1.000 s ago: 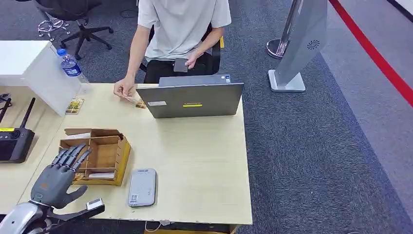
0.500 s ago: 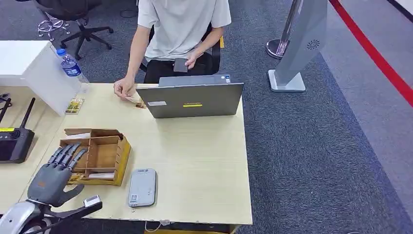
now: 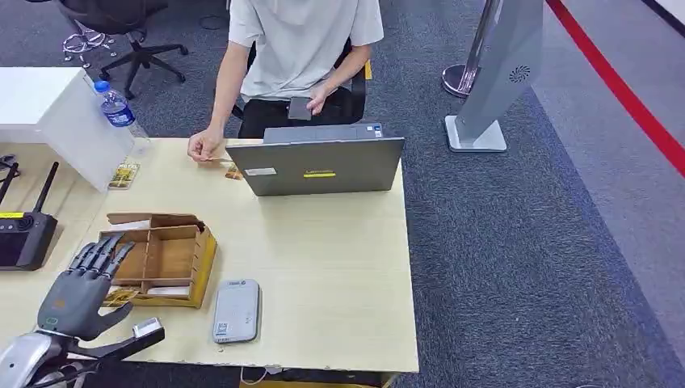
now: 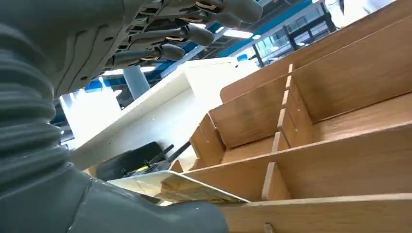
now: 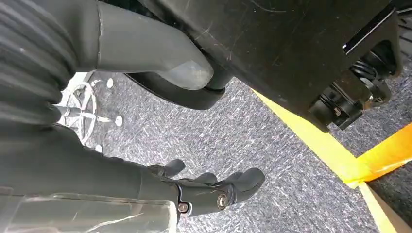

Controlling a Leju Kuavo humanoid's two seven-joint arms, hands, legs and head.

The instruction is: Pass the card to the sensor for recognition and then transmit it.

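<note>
Retrieval of the card [image 4: 175,187] from the wooden organiser [image 3: 165,259] appears to be the step in hand. The card is seen in the left wrist view lying on the thumb of the left hand [image 3: 77,295], at the near edge of the organiser; whether it is truly pinched cannot be told, the other fingers [image 3: 101,255] being stretched out above it over the compartments. The right hand [image 5: 214,191] hangs by the floor with fingers loosely parted, nothing being held. The grey sensor [image 3: 236,310] lies just right of the organiser, near the table's near edge. Next, a firm pinch is called for, then a short carry rightward over the sensor.
</note>
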